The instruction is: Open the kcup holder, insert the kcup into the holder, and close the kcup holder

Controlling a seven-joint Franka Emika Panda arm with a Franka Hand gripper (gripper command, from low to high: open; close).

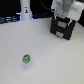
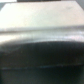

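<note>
A pale table (image 1: 45, 55) is filling most of the exterior view. At the upper right, the black boxy kcup holder (image 1: 62, 29) with two stacked drawer fronts is sitting under the white robot gripper (image 1: 63, 16), which is hanging right at its top; I cannot tell how far the fingers are spread. The wrist view is showing only a blurred pale surface above a dark one. The tiny white kcup (image 1: 26, 60) with a green top is standing at the lower left, well apart. A white bottle-shaped object (image 1: 25, 11) is standing at the upper left.
</note>
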